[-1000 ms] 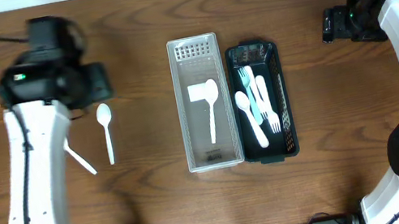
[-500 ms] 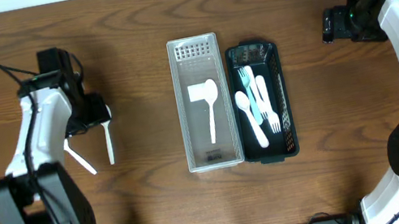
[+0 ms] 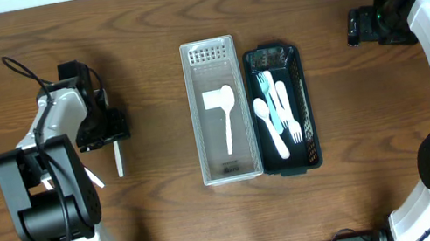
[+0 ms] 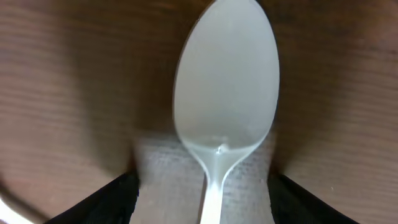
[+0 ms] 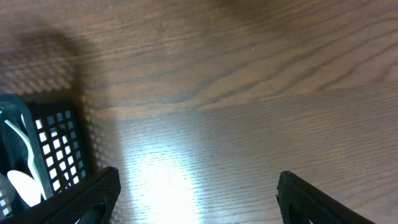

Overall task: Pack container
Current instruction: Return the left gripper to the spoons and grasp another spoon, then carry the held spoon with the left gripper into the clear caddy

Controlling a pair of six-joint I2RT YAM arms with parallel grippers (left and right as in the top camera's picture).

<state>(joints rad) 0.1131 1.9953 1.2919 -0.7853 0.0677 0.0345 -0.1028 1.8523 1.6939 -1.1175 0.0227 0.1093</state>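
Jaws stand open left and right (the left pair straddling a white spoon (image 4: pixel 225 93)).

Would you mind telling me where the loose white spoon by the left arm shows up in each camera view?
Overhead: white spoon left of centre, bowl hidden under the left gripper.
Left wrist: fills the centre, bowl up, handle between the fingers.
Right wrist: not in it.
Shared landmark: the wooden table.

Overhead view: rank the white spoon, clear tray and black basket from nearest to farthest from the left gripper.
1. White spoon, under the left gripper.
2. Clear tray, at center.
3. Black basket, right of the tray.
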